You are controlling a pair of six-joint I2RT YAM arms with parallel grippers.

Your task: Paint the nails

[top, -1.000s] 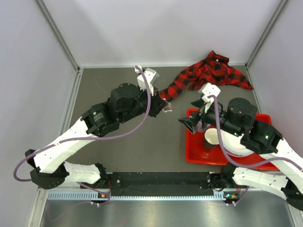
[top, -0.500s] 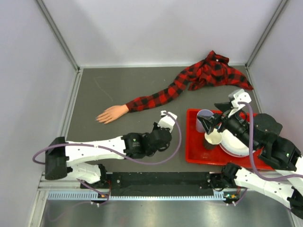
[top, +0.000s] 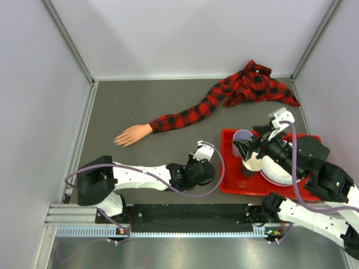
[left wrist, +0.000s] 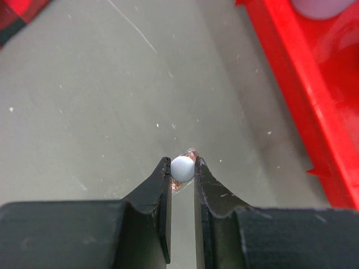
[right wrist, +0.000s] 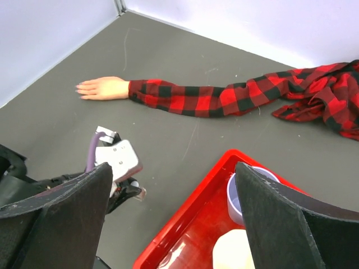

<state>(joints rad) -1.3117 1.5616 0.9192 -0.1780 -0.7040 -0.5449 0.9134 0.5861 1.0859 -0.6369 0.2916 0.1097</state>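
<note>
Scuffed grey tabletop [top: 146, 103] bears the mannequin hand [top: 129, 135], pale walls [top: 196, 33] around.

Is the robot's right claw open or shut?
Open. In the right wrist view the right gripper has its two black fingers spread wide apart, with nothing held between them.
</note>
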